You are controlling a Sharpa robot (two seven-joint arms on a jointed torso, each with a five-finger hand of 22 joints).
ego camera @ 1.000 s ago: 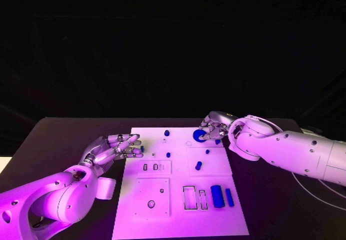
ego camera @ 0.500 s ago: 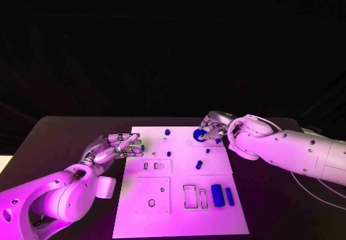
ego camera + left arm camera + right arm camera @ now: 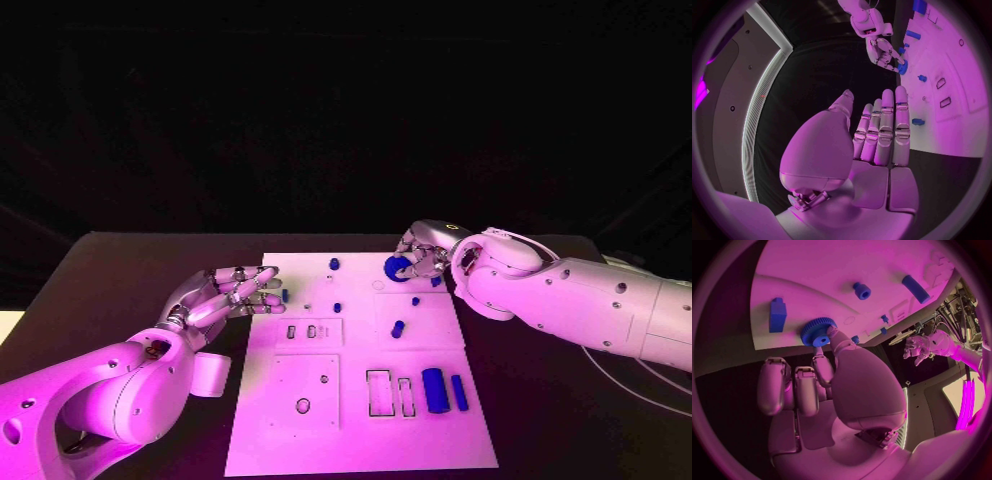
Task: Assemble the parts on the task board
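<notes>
The white task board (image 3: 361, 410) lies in the middle of the black table. My right hand (image 3: 426, 253) is over the board's far right corner and pinches a blue gear (image 3: 397, 268) between thumb and a finger; the gear (image 3: 816, 334) sits at the board surface, next to a blue block (image 3: 777, 315). My left hand (image 3: 231, 293) hovers at the board's left edge, fingers straight and apart (image 3: 879, 135), holding nothing. A small blue part (image 3: 284, 296) lies just by its fingertips. Small blue pegs (image 3: 333, 265) (image 3: 397, 330) stand on the board.
A thick blue cylinder (image 3: 434, 391) and a thin blue bar (image 3: 459, 393) lie near the board's right edge, beside rectangular slots (image 3: 379, 393). A round hole (image 3: 303, 406) is in the near left panel. Black table (image 3: 130, 280) surrounds the board.
The right hand with the gear has crept slightly to the left. The left hand has not moved.
</notes>
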